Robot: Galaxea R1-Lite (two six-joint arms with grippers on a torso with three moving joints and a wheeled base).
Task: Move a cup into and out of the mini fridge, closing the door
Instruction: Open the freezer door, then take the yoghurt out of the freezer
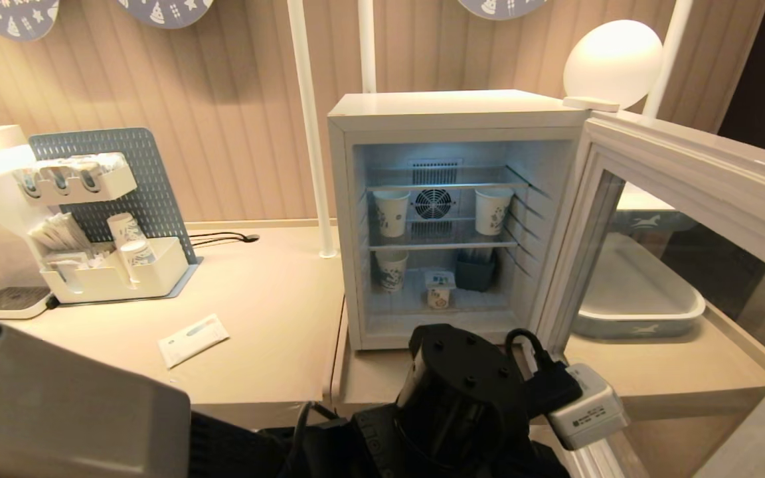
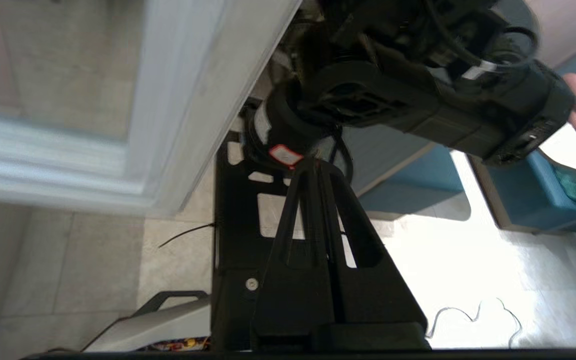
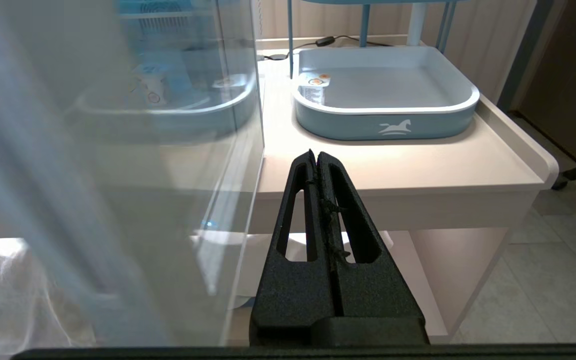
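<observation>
Nearest the robot, the left gripper [image 2: 318, 167] hangs below the counter's front edge with its two black fingers pressed together on nothing, pointing toward the black base of the robot and the pale tiled floor; its dark wrist shows at the bottom of the head view, just before the fridge opening. The right gripper [image 3: 316, 159] is likewise closed and empty, held low before the front edge of the beige counter [image 1: 276, 299], beside the swung-out door. That door [image 1: 688, 199], a white frame around a large clear glass pane, stands wide open, hinged at the fridge's right side and reaching out past the counter's front edge. On the counter behind the glass sits a shallow grey-blue tray [image 3: 388, 122] with a white horse mark, and a small foil-lidded pot [image 3: 314, 86] rests in its near-left corner. The white box-shaped mini fridge [image 1: 449, 106] stands at the middle of the counter, lit inside. The cup [image 1: 439, 288], a small white plastic pot with a flat foil lid, stands on the fridge floor near the middle front. A tall patterned paper cup [image 1: 390, 271] stands to its left and a dark square holder [image 1: 475, 271] to its right, with two more paper cups on the wire shelf above. Toward the counter's left edge lie a flat white packet [image 1: 193, 340] and a white organiser with sachets and cups [image 1: 110, 259].
</observation>
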